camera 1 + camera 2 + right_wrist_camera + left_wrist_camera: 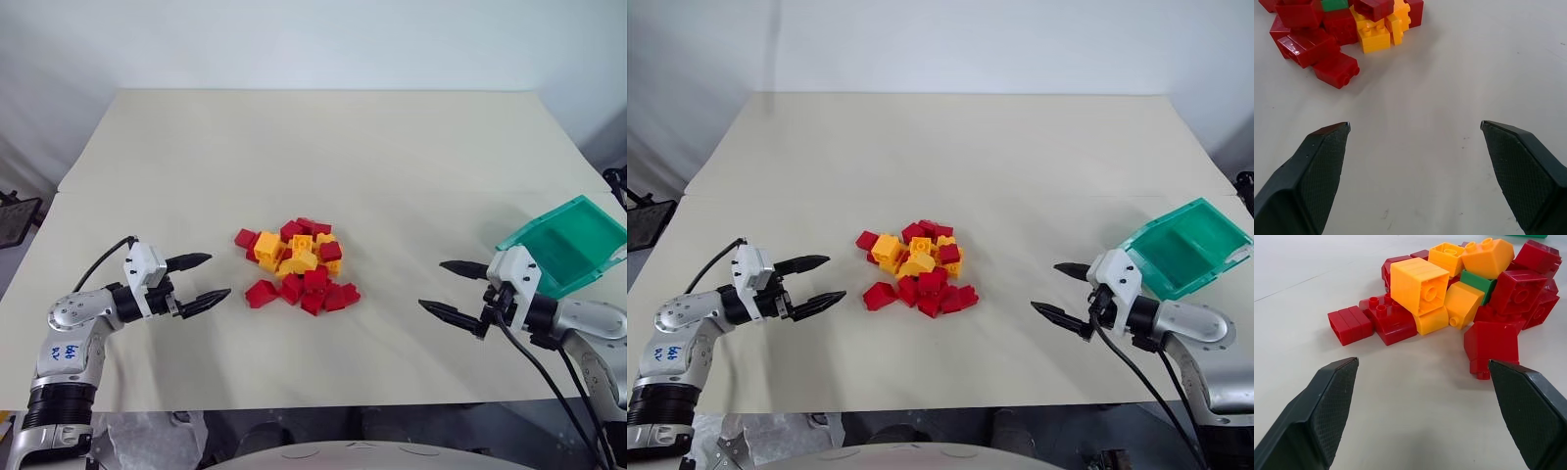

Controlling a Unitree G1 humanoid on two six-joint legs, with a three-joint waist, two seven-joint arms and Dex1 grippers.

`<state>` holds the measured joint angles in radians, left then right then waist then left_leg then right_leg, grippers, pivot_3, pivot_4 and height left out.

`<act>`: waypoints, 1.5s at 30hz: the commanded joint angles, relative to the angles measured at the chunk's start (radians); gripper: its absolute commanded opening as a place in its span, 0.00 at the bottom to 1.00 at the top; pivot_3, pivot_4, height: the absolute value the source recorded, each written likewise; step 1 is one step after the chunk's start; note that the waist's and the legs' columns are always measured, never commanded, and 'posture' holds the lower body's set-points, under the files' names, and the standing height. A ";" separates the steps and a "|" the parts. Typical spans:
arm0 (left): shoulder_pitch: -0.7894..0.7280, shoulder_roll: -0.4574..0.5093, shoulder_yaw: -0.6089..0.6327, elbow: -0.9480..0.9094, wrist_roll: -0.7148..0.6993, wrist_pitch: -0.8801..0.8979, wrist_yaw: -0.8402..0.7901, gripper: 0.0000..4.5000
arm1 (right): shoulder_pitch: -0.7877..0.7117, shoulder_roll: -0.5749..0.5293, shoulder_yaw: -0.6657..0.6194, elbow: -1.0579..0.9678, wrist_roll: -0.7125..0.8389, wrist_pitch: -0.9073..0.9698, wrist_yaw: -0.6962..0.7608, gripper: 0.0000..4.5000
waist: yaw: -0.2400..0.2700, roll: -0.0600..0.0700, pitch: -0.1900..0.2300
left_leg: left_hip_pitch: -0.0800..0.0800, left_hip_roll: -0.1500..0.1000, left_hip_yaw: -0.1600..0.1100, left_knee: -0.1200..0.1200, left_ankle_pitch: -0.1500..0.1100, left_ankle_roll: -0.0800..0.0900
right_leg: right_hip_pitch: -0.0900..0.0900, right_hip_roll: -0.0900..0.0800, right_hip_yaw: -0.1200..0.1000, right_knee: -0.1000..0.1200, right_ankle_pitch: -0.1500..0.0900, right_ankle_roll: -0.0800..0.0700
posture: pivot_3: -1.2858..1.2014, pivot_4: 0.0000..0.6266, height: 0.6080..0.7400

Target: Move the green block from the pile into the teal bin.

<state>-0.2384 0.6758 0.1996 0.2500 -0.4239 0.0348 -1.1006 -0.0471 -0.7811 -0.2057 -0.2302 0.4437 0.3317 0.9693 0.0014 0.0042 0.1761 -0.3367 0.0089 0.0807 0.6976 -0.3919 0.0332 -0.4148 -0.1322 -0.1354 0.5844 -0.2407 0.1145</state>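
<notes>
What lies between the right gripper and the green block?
Bare table, then red and yellow bricks of the pile around the green block, as the right wrist view shows; the right gripper is open.

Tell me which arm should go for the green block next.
Probably the right. Both the left gripper and the right gripper are open and empty beside the pile, but the teal bin sits on the right. The green block is wedged among other bricks.

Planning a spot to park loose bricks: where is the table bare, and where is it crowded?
Bare: the table beyond the pile, and the strips between the pile and each open end effector, left and right. Crowded: the pile, green block wedged inside. The teal bin looks empty.
</notes>
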 commanded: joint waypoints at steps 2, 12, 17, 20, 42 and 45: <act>-0.011 -0.003 0.023 -0.020 -0.007 0.000 0.024 1.00 | 0.002 0.003 -0.025 -0.035 0.024 -0.001 -0.006 1.00 | 0.000 0.000 0.000 | 0.000 0.000 0.000 0.000 0.000 0.000 | 0.000 0.000 0.000 0.000 0.000 0.000 | 0.52 0.24 1.00; -0.020 0.005 0.036 -0.090 -0.045 0.058 0.072 1.00 | -0.020 0.013 -0.015 -0.030 0.028 -0.002 -0.005 1.00 | 0.000 0.000 0.000 | 0.000 0.000 0.000 0.000 0.000 0.000 | 0.000 0.000 0.000 0.000 0.000 0.000 | 0.52 0.24 1.00; -0.003 0.007 0.010 -0.207 -0.090 0.078 0.003 0.73 | -0.040 0.031 0.000 -0.084 0.086 0.034 0.000 1.00 | 0.000 0.000 0.000 | 0.000 0.000 0.000 0.000 0.000 0.000 | 0.000 0.000 0.000 0.000 0.000 0.000 | 0.52 0.24 1.00; 0.011 0.020 -0.021 -0.288 -0.113 0.108 -0.056 0.53 | -0.051 0.045 0.010 -0.131 0.133 0.068 0.006 1.00 | -0.001 0.001 0.000 | 0.000 0.000 0.000 0.000 0.000 0.000 | 0.000 0.000 0.000 0.000 0.000 0.000 | 0.52 0.24 1.00; -0.420 -0.223 -0.403 0.190 0.170 -0.088 -0.197 0.01 | 0.040 0.112 0.024 -0.191 0.084 0.011 -0.116 1.00 | 0.026 0.001 0.001 | -0.001 -0.006 0.002 0.003 0.000 0.001 | 0.001 0.003 0.001 0.000 0.000 0.001 | 0.52 0.24 1.00; -0.490 -0.257 -0.380 0.334 0.213 -0.158 -0.123 0.01 | 0.059 0.113 0.017 -0.206 0.087 0.009 -0.130 1.00 | 0.025 0.001 0.001 | -0.001 -0.005 0.001 0.004 0.000 0.002 | 0.001 0.001 0.002 0.000 0.001 0.002 | 0.52 0.24 1.00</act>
<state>-0.7145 0.4223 -0.1973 0.5031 -0.2525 -0.0857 -1.2713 0.0027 -0.6738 -0.1598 -0.3954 0.5263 0.3573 0.8512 0.0262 0.0052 0.1769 -0.3373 0.0035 0.0821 0.7011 -0.3914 0.0354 -0.4137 -0.1314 -0.1335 0.5845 -0.2397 0.1163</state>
